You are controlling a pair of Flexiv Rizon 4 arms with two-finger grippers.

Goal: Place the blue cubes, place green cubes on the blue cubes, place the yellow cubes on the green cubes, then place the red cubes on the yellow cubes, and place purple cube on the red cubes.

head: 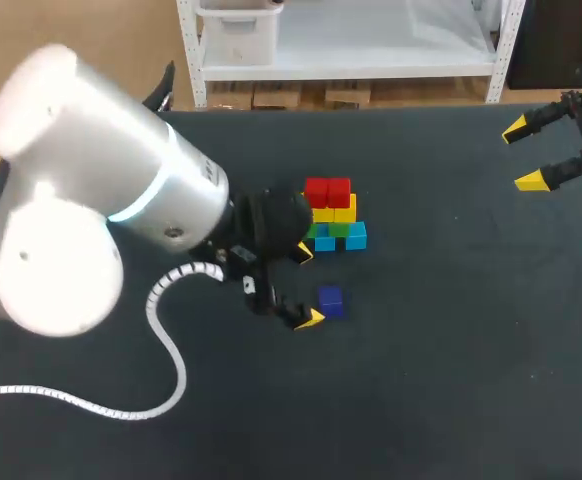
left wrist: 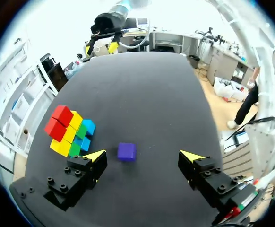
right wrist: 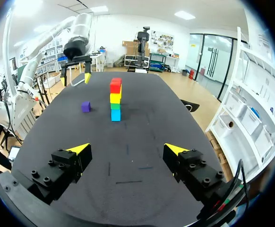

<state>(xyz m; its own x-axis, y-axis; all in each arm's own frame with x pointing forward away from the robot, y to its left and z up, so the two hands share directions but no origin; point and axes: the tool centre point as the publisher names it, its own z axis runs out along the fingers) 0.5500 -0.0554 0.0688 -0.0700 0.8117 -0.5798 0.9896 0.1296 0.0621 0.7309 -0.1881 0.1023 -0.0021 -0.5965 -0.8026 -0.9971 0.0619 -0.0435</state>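
The purple cube [head: 331,300] lies on the dark worktop [head: 451,350] just ahead of the open left gripper [head: 307,285], near the cube stack [head: 333,215]; the right gripper [head: 524,154] is open too.

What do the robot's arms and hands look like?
The left arm is a fat, shiny silver-white tube with a pale blue ring and a curly white cable. The left gripper and right gripper are black and blocky, each with two yellow-tipped fingers.

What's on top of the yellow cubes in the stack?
Two red cubes, side by side, partly cover the tops of the yellow cubes. Nothing sits on the red ones; the purple cube lies apart on the table.
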